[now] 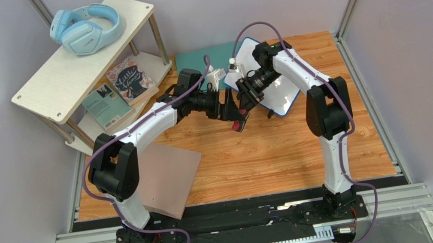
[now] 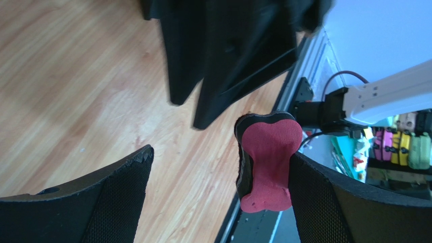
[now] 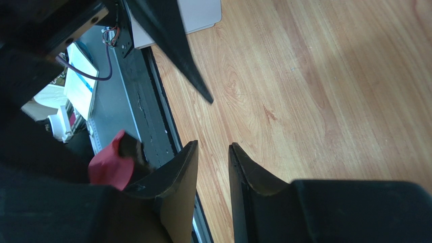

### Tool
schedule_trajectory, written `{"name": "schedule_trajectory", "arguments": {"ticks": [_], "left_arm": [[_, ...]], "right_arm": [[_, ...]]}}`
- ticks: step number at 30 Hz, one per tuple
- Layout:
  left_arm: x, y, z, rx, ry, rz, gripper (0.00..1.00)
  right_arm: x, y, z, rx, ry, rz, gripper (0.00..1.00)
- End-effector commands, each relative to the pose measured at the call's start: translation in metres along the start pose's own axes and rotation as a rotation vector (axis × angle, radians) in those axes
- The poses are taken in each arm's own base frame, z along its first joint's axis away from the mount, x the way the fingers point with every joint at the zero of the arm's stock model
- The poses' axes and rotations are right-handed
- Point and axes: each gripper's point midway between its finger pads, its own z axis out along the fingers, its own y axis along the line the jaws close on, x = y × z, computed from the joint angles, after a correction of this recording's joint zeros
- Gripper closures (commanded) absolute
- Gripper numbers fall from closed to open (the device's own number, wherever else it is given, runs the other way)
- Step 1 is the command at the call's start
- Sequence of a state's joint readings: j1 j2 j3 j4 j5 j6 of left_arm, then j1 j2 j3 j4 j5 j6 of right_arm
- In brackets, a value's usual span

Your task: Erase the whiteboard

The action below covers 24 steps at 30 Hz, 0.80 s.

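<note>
Where two arms bend in and meet above the table (image 1: 270, 152), one red eraser (image 2: 266, 162) leans on one finger of the left gripper (image 2: 220, 154), whose jaws stand wide apart. The right gripper (image 3: 213, 147) shows only a thin gap with nothing in it. One whiteboard (image 1: 279, 93) sits at the back, partly under the right arm, beside one teal mat (image 1: 206, 58). One pair of headphones (image 1: 85, 28) lies on the shelf (image 1: 55, 75).

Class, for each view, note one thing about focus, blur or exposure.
Top external: evenly lit and sharp throughout. Left wrist: the eraser is fairly sharp, the right gripper above it is blurred, and the wall behind looks washed out. Right wrist: the table grain is sharp, the upper left corner deep in shadow.
</note>
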State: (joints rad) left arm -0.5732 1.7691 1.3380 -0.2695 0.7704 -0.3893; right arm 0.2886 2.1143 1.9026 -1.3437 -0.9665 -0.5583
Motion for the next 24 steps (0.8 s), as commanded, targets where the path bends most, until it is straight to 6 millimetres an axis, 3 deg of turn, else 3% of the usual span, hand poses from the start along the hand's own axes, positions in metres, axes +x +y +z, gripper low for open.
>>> {"name": "schedule_trajectory", "arguments": {"ticks": [1,4,11,18,24], "left_arm": [[-0.015,-0.028,0.006,0.086,-0.025,0.007,0.01],[-0.016,-0.025,0.009,0.083,-0.022,-0.006,0.01],[-0.004,0.003,0.015,-0.032,0.016,-0.028,0.01],[-0.011,0.03,0.009,-0.125,-0.023,-0.083,0.01],[-0.028,0.034,-0.004,-0.122,-0.1,-0.096,0.01]], "right_arm": [[-0.024,0.009,-0.001,-0.007,-0.055,-0.028,0.67],[-0.025,0.009,0.003,-0.021,-0.059,-0.035,0.66],[-0.027,0.03,-0.002,-0.076,-0.077,-0.067,0.66],[-0.005,0.038,-0.004,-0.072,-0.021,-0.081,0.66],[0.017,0.037,0.001,-0.066,0.037,-0.087,0.66]]}}
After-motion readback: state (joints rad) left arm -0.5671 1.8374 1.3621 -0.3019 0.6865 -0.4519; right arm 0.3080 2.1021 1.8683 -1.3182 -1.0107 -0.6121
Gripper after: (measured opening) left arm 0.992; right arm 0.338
